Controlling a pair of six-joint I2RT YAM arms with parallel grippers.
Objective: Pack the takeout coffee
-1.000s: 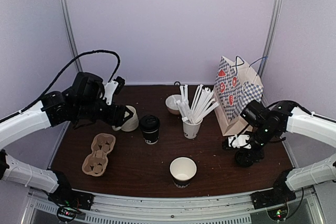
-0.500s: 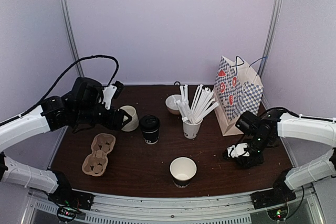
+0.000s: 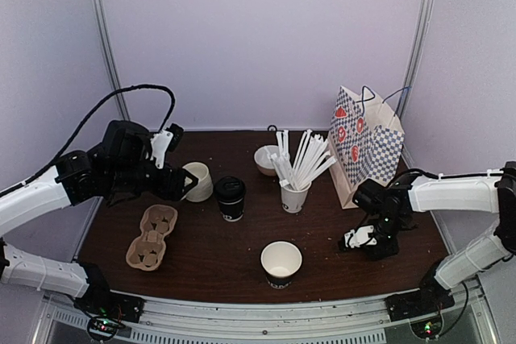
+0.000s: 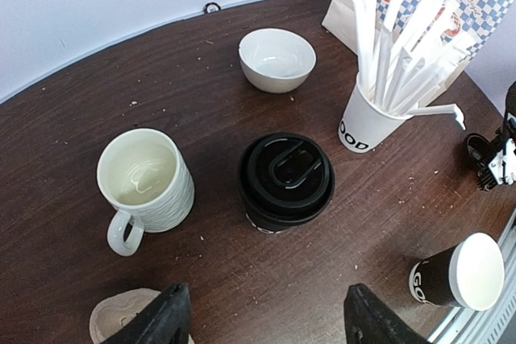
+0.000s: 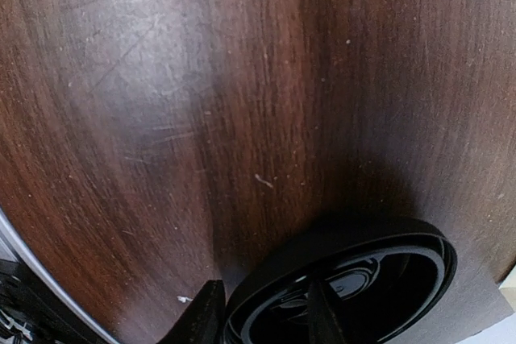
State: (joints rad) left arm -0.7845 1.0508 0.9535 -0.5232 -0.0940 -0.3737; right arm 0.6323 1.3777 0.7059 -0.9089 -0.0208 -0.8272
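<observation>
One black takeout cup [image 3: 230,197] with its black lid on stands mid-table; it also shows in the left wrist view [image 4: 286,179]. The second black cup [image 3: 280,263] stands open near the front edge, white inside. Its black lid [image 5: 363,279] lies on the table at the right. My right gripper [image 3: 373,241] is down on it: in the right wrist view the gripper [image 5: 262,316] has one finger outside the rim and one inside, closing on it. My left gripper [image 3: 189,185] hovers open and empty, with the lidded cup just ahead of the gripper [image 4: 270,329].
A cream mug [image 3: 198,181] stands left of the lidded cup. A cardboard cup carrier [image 3: 151,237] lies front left. A white bowl [image 3: 266,159], a white cup of stirrers [image 3: 294,196] and a checkered paper bag [image 3: 364,144] stand at the back right.
My right gripper has come down and slightly left onto the lid. My left arm has barely moved.
</observation>
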